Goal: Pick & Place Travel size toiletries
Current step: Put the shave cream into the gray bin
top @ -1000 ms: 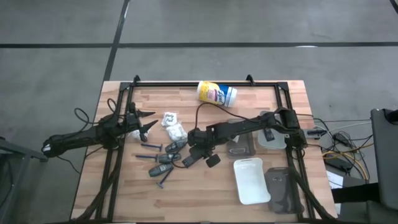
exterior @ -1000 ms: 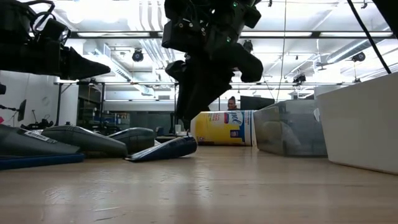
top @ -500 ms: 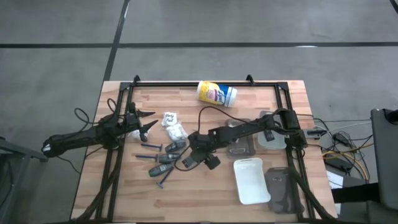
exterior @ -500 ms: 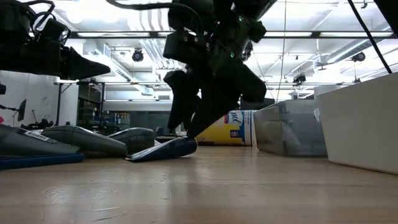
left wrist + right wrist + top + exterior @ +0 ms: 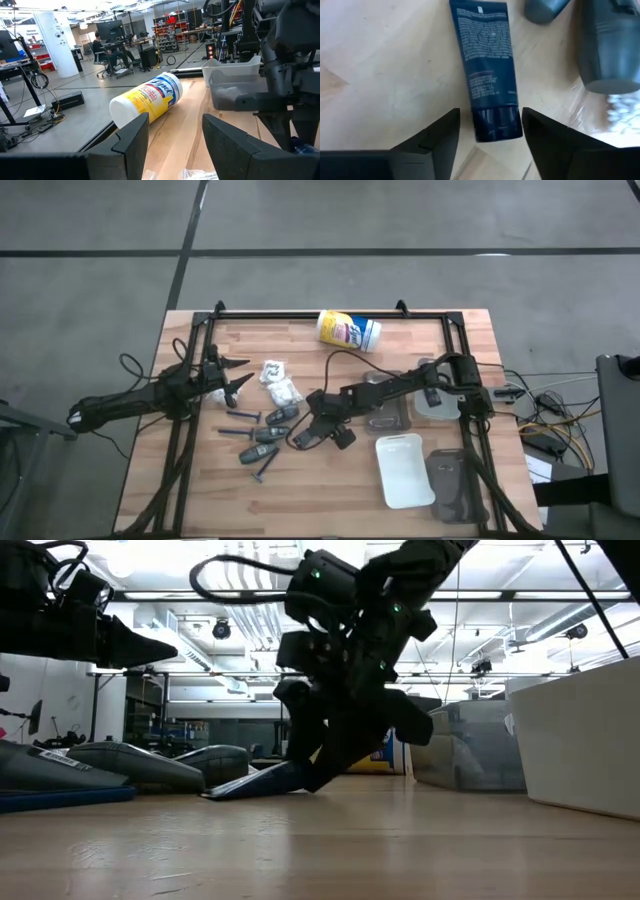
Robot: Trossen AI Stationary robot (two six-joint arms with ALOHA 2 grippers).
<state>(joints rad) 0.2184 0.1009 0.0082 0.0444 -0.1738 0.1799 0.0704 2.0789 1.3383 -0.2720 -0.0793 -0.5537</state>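
Your right end effector (image 5: 490, 137) open, straddling dark blue flat tube (image 5: 487, 65) cap at frame centre; off-centre closing risks tube squirting sideways across counter (image 5: 300, 490).

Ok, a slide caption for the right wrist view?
Right pincer open, straddling the cap end of a dark blue tube on the wooden table.

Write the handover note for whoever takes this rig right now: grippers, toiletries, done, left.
Right gripper: open, down at the table, fingers either side of the capped end of a dark blue tube; no grip yet.
Left gripper: open, empty, waiting at the table's left side.
Toiletries: white packets, grey tubes and slim sticks lie loose, left of centre.
Trays sit on the right; the high view shows no toiletry clearly in them.
Done: nothing visibly placed.
Left: close on the blue tube, carry it over, then the rest.
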